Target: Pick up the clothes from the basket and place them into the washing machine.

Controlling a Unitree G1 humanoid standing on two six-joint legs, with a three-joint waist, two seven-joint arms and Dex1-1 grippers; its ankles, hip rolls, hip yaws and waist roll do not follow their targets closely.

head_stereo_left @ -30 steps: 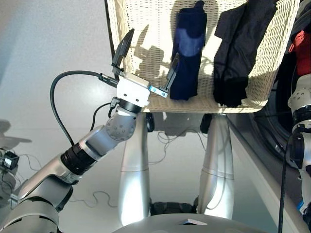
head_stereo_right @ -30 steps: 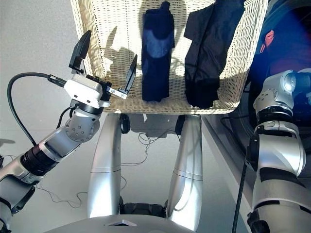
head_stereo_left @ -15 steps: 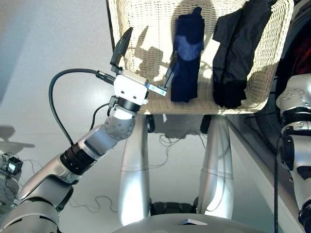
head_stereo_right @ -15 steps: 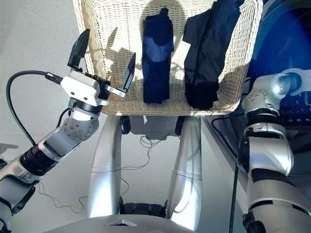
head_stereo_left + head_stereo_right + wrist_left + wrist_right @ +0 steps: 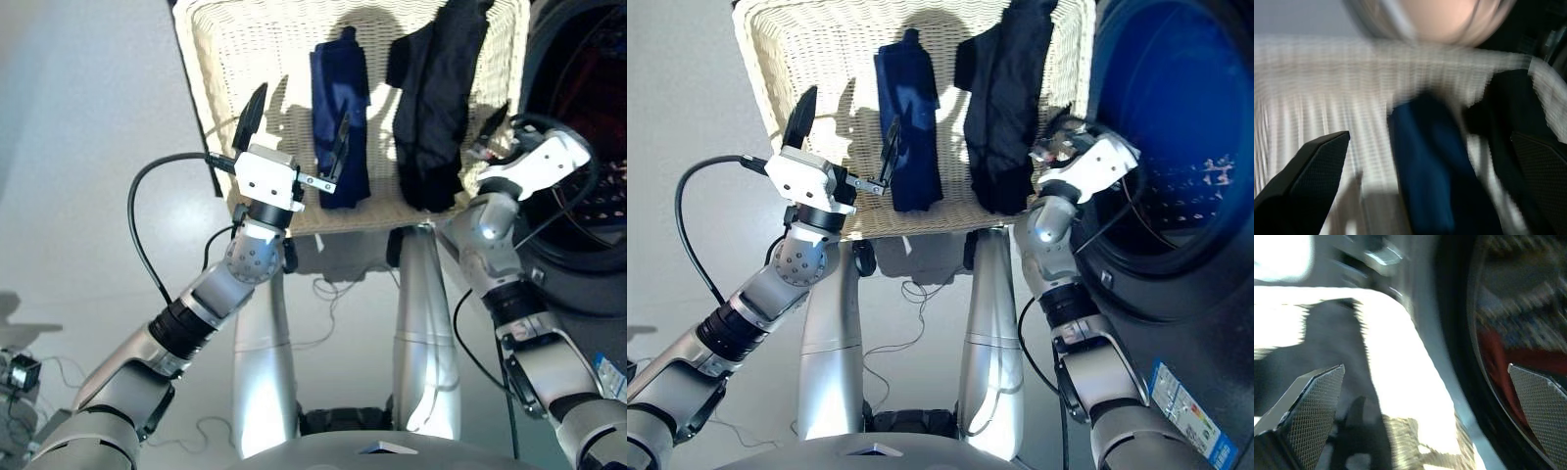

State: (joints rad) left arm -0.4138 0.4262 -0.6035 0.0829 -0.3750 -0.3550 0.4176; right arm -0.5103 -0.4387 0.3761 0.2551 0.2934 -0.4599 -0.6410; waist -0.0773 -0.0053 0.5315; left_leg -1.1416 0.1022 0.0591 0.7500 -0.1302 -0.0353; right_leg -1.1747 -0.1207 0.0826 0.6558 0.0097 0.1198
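Right gripper (image 5: 1058,145) is back out of the washer (image 5: 1205,147), now at the basket's (image 5: 245,59) right edge beside the black garment (image 5: 431,108); jaws apart, empty. A second ago only the arm's upper part showed, reaching toward the drum. Red cloth (image 5: 1503,357) shows behind the porthole rim, so the coral piece looks delivered. Navy garment (image 5: 340,113) and black one lie in the basket, untouched. Left gripper (image 5: 294,122) hovers over the basket's near-left part, jaws wide, holding nothing, one finger just beside the navy. One of three done; navy likely next.
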